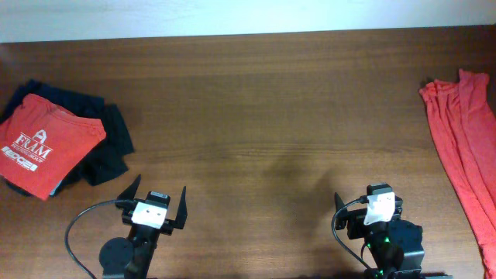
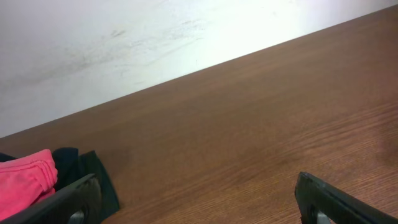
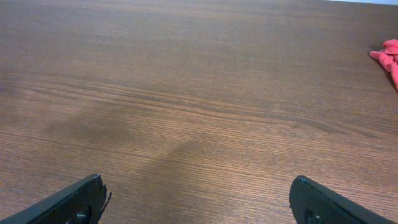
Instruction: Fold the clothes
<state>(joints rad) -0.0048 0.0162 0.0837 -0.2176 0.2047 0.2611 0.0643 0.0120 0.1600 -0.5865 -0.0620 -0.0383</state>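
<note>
Overhead view: the lettered orange-red T-shirt (image 1: pixel 48 143) is lying folded on the dark navy garments (image 1: pixel 108 147), up and to the left of the left hand (image 1: pixel 160 188).
Second garment: a bunched orange-red garment (image 1: pixel 465 147) is lying in long ridges far to the right of the left hand, past the right hand (image 1: pixel 370 203), and is running out of view at the desk's (image 1: pixel 256 101) right side.
Left hand: its fingers are standing spread wide and gripping nothing, with bare wood in front of them.
Right hand: it is also standing spread and empty, well apart from the bunched garment.
Stage, as a judgement: the lettered shirt is looking finished, while the bunched garment is looking unfolded and is probably waiting its turn.
Risk, reach: the bunched garment is sitting at the far limit from the left hand, so only the right hand is likely reaching it easily, and a one-sided pull could be dragging it into a tighter rope.
Risk, grip: the ridges are hiding hems and sleeves, so a pinch could be catching several layers at once.
Risk, stack: a sweep up-left of the left hand could be nudging the folded shirt off its pile.
Risk, edge: cloth hanging past the desk could be sliding off when tugged.
</note>
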